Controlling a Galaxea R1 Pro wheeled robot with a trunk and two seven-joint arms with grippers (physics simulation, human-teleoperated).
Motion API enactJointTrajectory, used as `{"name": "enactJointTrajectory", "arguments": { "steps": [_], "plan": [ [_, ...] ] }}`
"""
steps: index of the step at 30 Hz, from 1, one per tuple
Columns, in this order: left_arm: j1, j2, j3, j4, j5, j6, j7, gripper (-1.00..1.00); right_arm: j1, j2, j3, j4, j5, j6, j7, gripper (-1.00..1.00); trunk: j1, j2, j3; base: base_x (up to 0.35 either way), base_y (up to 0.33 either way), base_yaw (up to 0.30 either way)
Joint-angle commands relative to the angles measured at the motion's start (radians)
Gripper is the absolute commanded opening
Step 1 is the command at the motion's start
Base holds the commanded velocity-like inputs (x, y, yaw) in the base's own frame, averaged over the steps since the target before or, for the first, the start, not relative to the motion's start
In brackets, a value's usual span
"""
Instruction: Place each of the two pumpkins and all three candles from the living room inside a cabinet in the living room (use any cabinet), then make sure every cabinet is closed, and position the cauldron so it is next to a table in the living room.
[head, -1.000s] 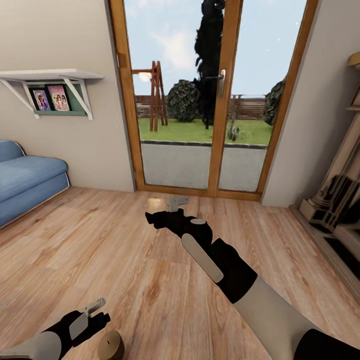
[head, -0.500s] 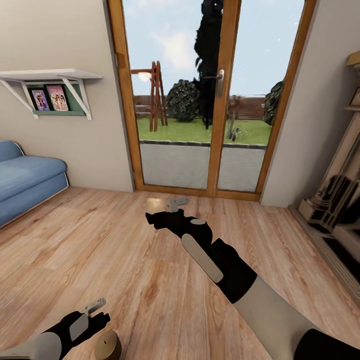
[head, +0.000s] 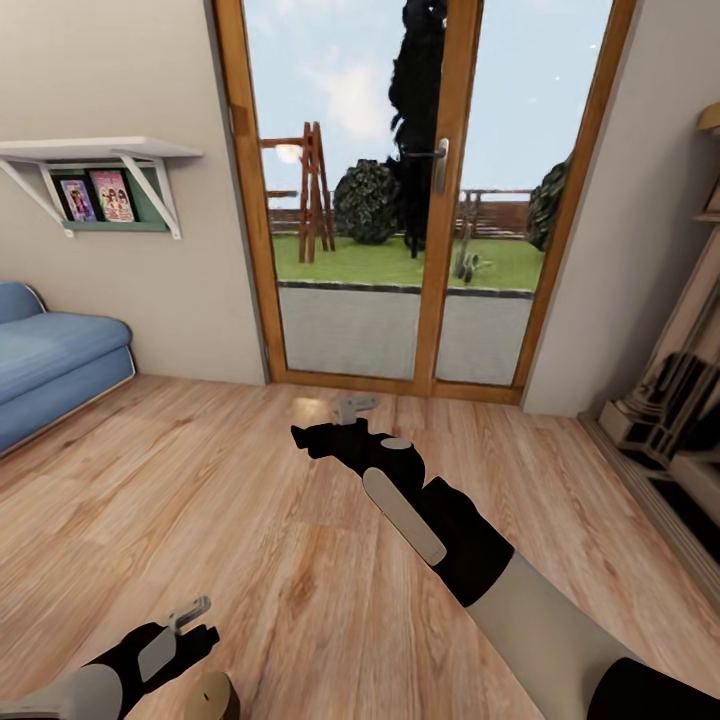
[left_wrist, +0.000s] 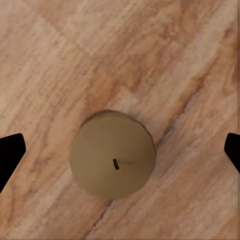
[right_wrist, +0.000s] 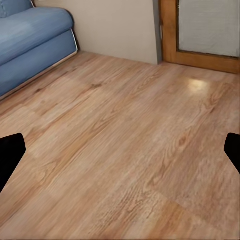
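**Candle on the floor, left gripper poised above it**

While I stood by the glazed garden doors (head: 400, 200), the biggest thing near the robot was the blue sofa (head: 50, 365) against the wall, beside the wide wooden floor (head: 300, 560). Over those boards the right gripper (head: 345, 412) reached forward with nothing in it, its dark fingertips (right_wrist: 10, 155) spread wide in the wrist view. Low and close, the left gripper (head: 190, 622) hung with fingers equally parted. Directly beneath it stood one candle (left_wrist: 113, 153), upright on the planks, wick showing. It looked light, rigid and smooth-sided, perhaps waxy and prone to slip. I judged the curved flank the place to pinch, squarely across the middle.
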Motion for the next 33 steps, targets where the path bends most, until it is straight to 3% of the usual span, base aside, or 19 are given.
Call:
{"name": "enactJointTrajectory", "arguments": {
  "steps": [1,17,33],
  "plan": [
    [0.000,-0.001,-0.003,-0.003,0.007,0.006,0.005,1.00,-0.001,0.000,0.002,-0.001,-0.010,0.001,-0.010,1.00,0.000,0.000,-0.001,0.177,0.000,0.000],
    [0.000,0.003,-0.003,-0.003,0.008,0.005,0.008,1.00,-0.001,0.000,0.002,-0.002,-0.009,0.001,-0.010,1.00,0.000,0.000,-0.001,0.022,0.000,0.000],
    [-0.003,-0.003,-0.005,-0.003,0.005,-0.065,0.016,1.00,-0.001,0.000,0.002,-0.002,-0.010,0.001,-0.010,1.00,0.007,-0.004,-0.063,0.000,0.000,0.000]
  ]
}}
